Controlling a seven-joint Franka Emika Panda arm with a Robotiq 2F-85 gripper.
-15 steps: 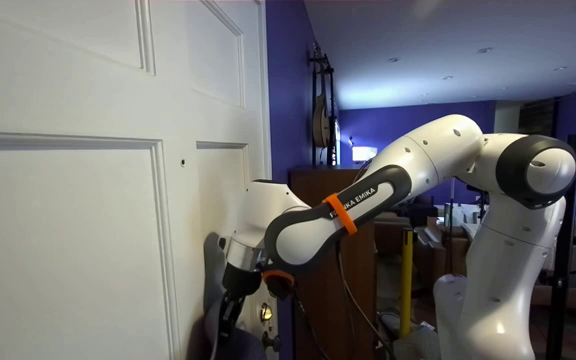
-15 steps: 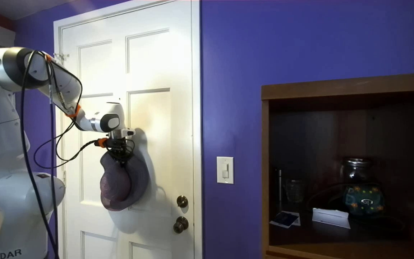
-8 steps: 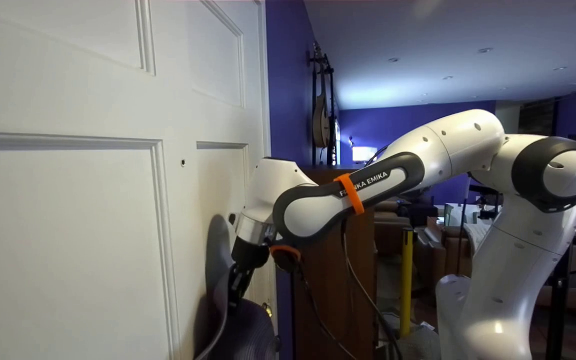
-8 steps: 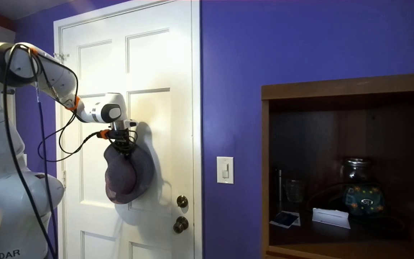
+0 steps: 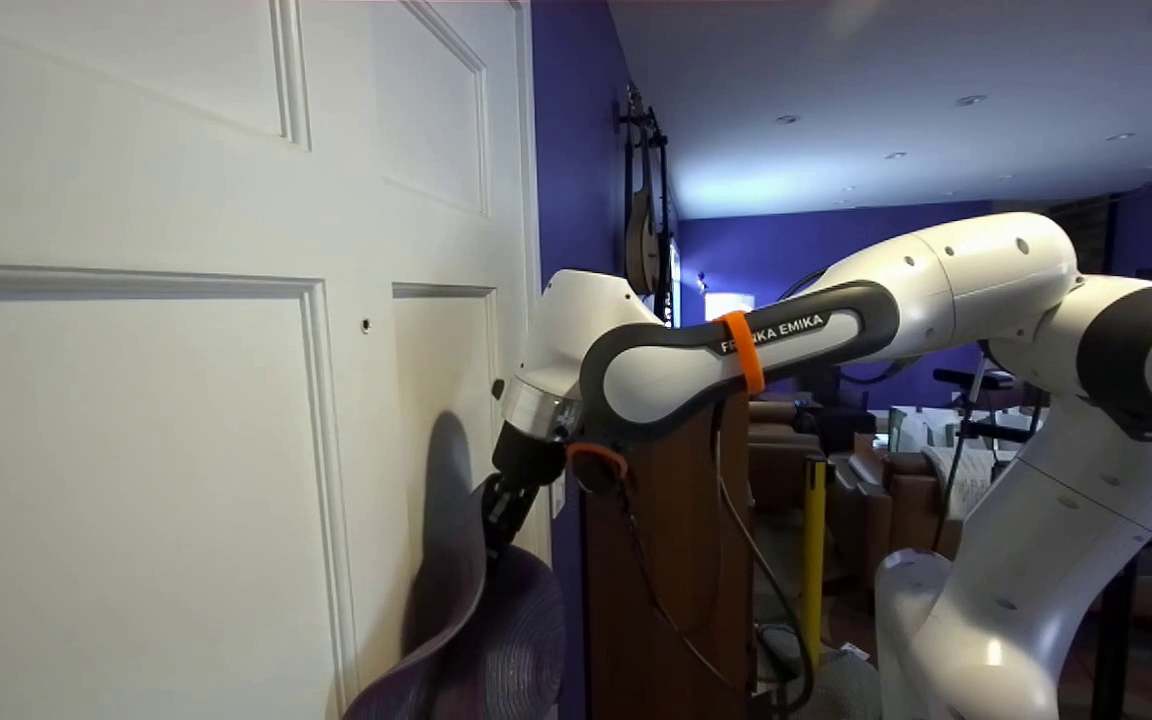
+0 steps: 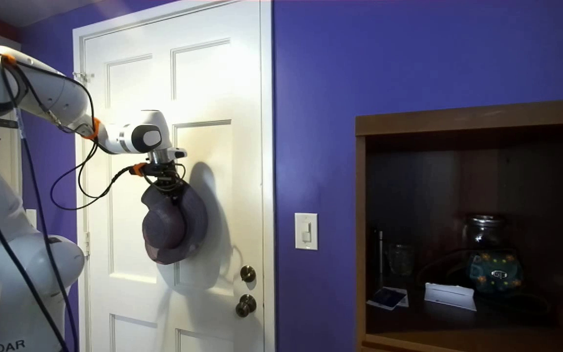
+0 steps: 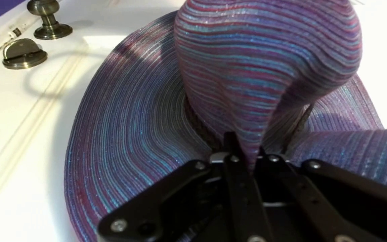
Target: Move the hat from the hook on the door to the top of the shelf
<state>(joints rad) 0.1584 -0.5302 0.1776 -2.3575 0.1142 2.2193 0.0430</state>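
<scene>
White is the arm point(image 6: 61, 93) at the left of an exterior view, and its jaws are clenched on a fold of the hat point(image 6: 174, 225), which droops below them. The hat is in front of the door point(image 6: 215, 146), but whether they touch, I cannot tell. More to the right follow the knob point(image 6: 246, 306), the switch point(image 6: 306, 231) on the wall point(image 6: 315, 156) and, lastly, the shelf point(image 6: 477, 116), well apart from the hat.

Along the purple wall point(image 6: 315, 122), between the door point(image 6: 218, 166) and the shelf point(image 6: 474, 117), the passage looks free; behind the hat point(image 6: 166, 227), the door blocks
</scene>
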